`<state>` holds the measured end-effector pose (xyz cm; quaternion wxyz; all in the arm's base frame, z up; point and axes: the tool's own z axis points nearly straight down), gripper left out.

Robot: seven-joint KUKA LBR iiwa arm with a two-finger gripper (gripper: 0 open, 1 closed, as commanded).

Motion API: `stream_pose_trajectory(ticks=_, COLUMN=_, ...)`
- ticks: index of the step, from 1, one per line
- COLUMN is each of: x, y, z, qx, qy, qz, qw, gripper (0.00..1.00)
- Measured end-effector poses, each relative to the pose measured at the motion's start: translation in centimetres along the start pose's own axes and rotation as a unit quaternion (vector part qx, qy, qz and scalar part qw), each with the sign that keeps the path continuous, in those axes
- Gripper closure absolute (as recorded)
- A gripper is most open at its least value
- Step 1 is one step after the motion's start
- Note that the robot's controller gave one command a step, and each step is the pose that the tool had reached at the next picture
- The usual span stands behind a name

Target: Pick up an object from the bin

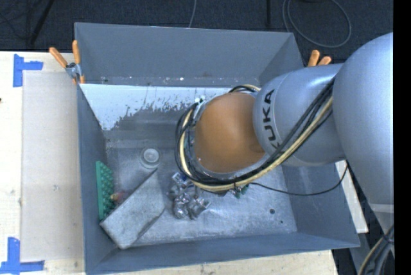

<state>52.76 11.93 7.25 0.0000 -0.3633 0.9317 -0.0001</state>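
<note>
Fingers [185, 202] low in the centre of the bin [282, 219], just right of a flat grey slab [131, 211]; open or closed cannot be told. Risk: the flat slab offers little purchase and may slide toward the green strip [103, 189].

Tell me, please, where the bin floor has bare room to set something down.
Bare floor lies at the view's lower right, between the end effector and the bin's right wall. The left is crowded: green piece, grey slab, round cap.
</note>
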Motion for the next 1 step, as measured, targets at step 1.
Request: stream_pose_trajectory(ticks=1, x=-0.05, y=-0.78, z=-16.01, qx=0.002, qy=-0.0035, qz=-0.099, qw=0.9951, gripper=1.00)
